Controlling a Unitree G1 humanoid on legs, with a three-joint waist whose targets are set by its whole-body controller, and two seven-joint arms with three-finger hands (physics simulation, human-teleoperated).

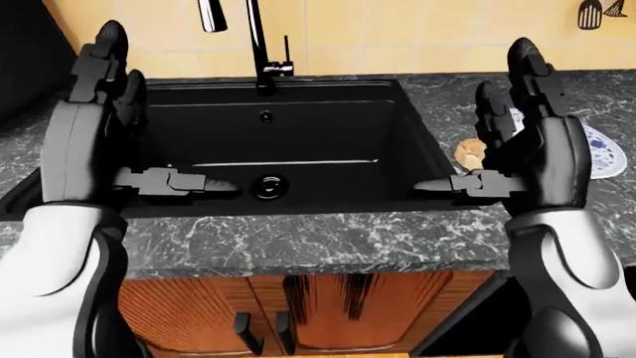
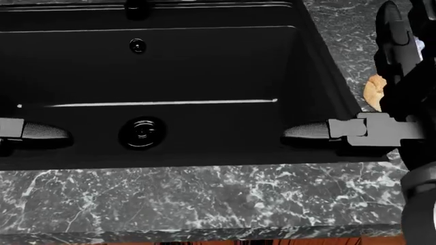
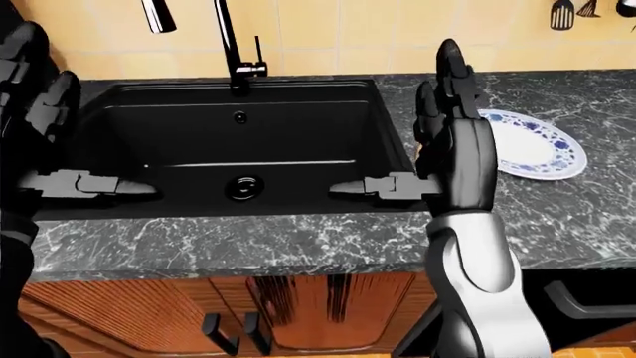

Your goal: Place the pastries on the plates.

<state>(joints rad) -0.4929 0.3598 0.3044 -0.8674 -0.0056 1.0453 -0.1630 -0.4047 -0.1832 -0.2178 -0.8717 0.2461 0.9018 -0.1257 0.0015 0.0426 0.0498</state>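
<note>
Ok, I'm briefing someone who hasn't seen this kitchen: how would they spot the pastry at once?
Start at the black sink sunk in the dark marbled counter. On the counter at its right edge, between sink and blue-patterned plate, lies the pastry, partly hidden behind the right hand. It is the only small tan thing among black and grey.

A black sink [image 1: 298, 93] with a faucet [image 1: 260, 45] sits in the marble counter [image 1: 298, 246].
</note>
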